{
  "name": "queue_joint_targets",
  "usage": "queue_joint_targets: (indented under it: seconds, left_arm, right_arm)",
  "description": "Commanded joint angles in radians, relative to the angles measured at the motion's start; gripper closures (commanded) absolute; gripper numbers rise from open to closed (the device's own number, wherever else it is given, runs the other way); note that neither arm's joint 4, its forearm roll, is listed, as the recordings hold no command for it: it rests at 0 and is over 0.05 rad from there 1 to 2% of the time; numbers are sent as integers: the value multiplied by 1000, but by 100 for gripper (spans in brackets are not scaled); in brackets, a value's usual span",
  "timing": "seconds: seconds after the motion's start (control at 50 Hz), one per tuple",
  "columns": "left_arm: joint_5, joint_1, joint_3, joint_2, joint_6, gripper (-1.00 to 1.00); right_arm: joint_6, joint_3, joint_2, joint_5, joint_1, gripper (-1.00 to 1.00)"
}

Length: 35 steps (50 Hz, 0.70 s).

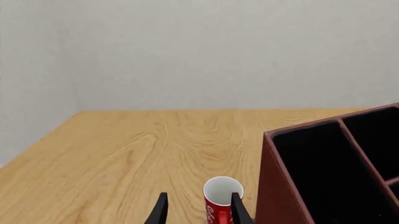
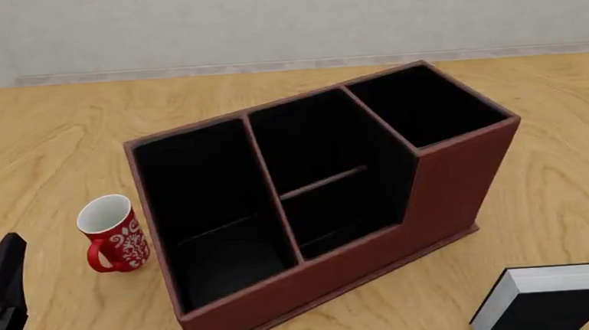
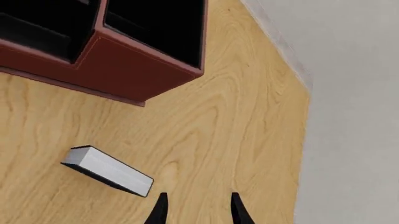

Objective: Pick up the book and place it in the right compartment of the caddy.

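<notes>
The book (image 2: pixel 547 301), black with white page edges facing up, rests on the table at the front right, apart from the caddy (image 2: pixel 449 190). The caddy's right compartment (image 2: pixel 429 107), the squarish one with the tallest walls, holds nothing that I can see. In the right wrist view the book (image 3: pixel 107 171) lies off to one side of my right gripper (image 3: pixel 198 210), which is open and holds nothing. The right gripper is out of the front view. My left gripper (image 2: pixel 8 255) is open at the front left, near the mug.
A red-and-white mug (image 2: pixel 114 233) stands upright just left of the caddy, and in the left wrist view the mug (image 1: pixel 223 198) sits just beyond the open fingers. The caddy's wall (image 1: pixel 277 186) rises beside it. A grey wall backs the table.
</notes>
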Motion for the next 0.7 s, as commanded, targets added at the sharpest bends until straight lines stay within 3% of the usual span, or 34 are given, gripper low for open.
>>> queue_joint_targets:
  seconds: [0.02,0.06,0.14,0.18,0.22,0.26,0.34,0.38,0.42,0.48,0.54,0.56,0.7]
  left_arm:
    - [0,3,0,-1,2,-100]
    - [1,3,0,-1,1,-100]
    - [3,4,1,-4,1,-100]
    - [8,2,1,-7,2,-100]
    - [7,2,1,-6,2,-100]
    - [1,1,1,0,4,-100]
    - [-3,0,1,4,4,-100]
    - [-4,-2,1,6,5,-100]
    - [-5,-3,1,6,4,-100]
    - [-3,-1,1,6,2,-100]
    - [3,2,1,4,6,-100]
    - [3,2,1,5,8,-100]
    - [-2,4,1,9,10,-100]
  right_arm:
    - [-57,-116,73,125,28,-100]
    - [-75,-113,81,137,14,-100]
    - [-59,-124,90,165,52,-100]
    - [-90,-86,87,171,46,-100]
    - [-70,-88,99,171,70,-100]
    - [-99,-39,89,171,82,-100]
    - [-95,-24,91,171,100,-100]
    - [-142,26,78,171,79,-100]
    - [-134,31,81,171,91,-100]
    - [-164,49,75,171,65,-100]
    - [-140,39,89,171,89,-100]
    - [-178,66,83,171,64,-100]
    - [-207,76,90,171,24,-100]
